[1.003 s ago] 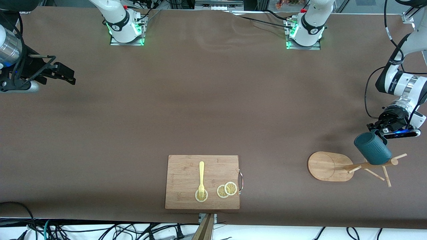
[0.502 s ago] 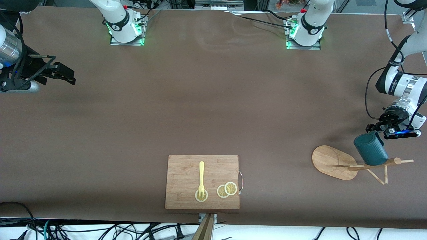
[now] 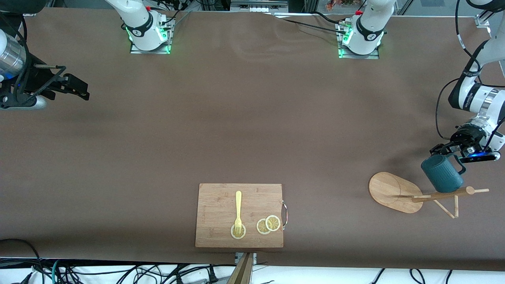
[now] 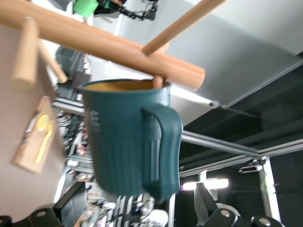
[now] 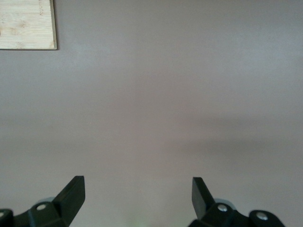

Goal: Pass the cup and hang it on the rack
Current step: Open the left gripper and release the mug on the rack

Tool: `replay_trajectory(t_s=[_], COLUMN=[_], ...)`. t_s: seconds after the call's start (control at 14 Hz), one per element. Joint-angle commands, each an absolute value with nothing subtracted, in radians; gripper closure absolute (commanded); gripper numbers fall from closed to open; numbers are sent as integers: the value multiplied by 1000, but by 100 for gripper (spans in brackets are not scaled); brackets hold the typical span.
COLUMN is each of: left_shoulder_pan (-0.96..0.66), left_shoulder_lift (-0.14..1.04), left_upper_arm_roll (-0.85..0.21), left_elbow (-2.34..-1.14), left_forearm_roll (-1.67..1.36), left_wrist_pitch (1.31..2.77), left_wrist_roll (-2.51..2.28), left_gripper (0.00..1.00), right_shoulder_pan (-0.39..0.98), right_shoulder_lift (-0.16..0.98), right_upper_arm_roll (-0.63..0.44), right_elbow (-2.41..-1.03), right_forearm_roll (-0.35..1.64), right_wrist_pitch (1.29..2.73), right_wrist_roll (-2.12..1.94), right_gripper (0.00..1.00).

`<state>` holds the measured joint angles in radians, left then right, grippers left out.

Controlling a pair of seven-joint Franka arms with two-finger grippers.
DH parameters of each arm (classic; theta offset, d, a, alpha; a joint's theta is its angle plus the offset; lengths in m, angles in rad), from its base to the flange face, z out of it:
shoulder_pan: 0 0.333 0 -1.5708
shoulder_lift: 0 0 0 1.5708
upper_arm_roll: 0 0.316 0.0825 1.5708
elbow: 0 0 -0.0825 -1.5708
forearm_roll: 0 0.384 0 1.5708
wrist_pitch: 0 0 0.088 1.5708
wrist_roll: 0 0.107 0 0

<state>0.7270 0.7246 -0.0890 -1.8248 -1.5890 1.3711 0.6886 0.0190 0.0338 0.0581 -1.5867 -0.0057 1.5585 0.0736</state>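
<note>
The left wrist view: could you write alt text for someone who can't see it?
A teal cup with a loop handle hangs by its rim on a peg of the wooden rack, close to the camera. The left gripper is open at the frame's lower edge, clear of the cup. A cutting board with a fork lies on the table farther off.

We are seeing the brown counter (image 3: 244,130) carrying a cutting board (image 3: 221,205) near its front-camera edge and the rack (image 3: 394,192) standing toward the left arm's end.
</note>
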Motion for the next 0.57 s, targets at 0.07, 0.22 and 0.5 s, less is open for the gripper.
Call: replay_trajectory(t_s=[0.07, 0.22, 0.5], left_shoulder_pan=[745, 767, 814], left_shoulder_lift=[670, 640, 548], left_upper_arm_roll=[-58, -58, -58], left_elbow=[-1833, -1835, -1836], left_forearm_roll=[-1420, -1311, -1048], left_wrist_pitch=[1355, 1355, 1353], left_wrist_roll=[741, 741, 741], left_gripper=[0, 0, 0], right_shoulder_pan=[6, 6, 6], right_shoulder_lift=[41, 41, 41], right_upper_arm_roll=[71, 71, 71], right_elbow=[-1566, -1565, -1565], right_forearm_roll=[-8, -8, -8], right_wrist_pitch=[1549, 1548, 1546], right_wrist_roll=[78, 80, 80], right_gripper=[0, 0, 0])
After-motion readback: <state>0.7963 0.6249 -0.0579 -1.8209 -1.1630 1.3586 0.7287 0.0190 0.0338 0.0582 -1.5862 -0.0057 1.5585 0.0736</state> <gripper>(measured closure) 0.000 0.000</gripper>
